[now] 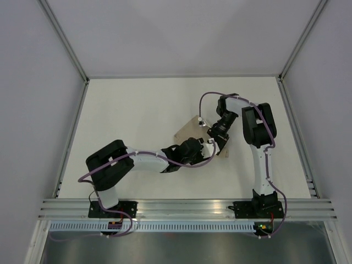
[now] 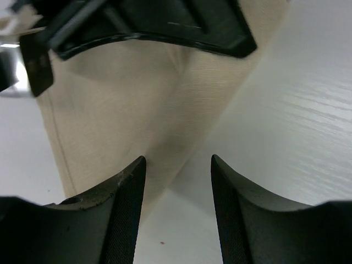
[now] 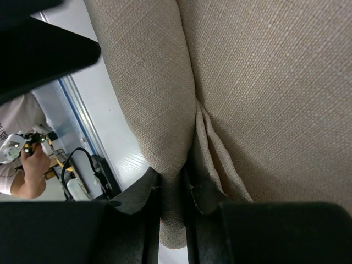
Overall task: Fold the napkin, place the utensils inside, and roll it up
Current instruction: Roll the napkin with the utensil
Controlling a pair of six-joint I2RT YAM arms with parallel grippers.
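Observation:
The beige napkin (image 1: 188, 130) lies mid-table, mostly covered by both wrists in the top view. My right gripper (image 3: 173, 176) is shut on a rolled fold of the napkin (image 3: 159, 82), which fills most of the right wrist view. In the top view the right gripper (image 1: 221, 147) points down at the cloth's right end. My left gripper (image 2: 177, 159) stands open with the napkin's edge and bare table between its fingers. It sits at the napkin's (image 2: 132, 104) near edge. In the top view the left gripper (image 1: 208, 144) is just left of the right one. The utensils are hidden.
White table (image 1: 137, 110) is bounded by white walls and a metal rail (image 1: 187, 208) at the near edge. The right wrist's black body (image 2: 165, 22) hangs close above the cloth, straight ahead of the left fingers.

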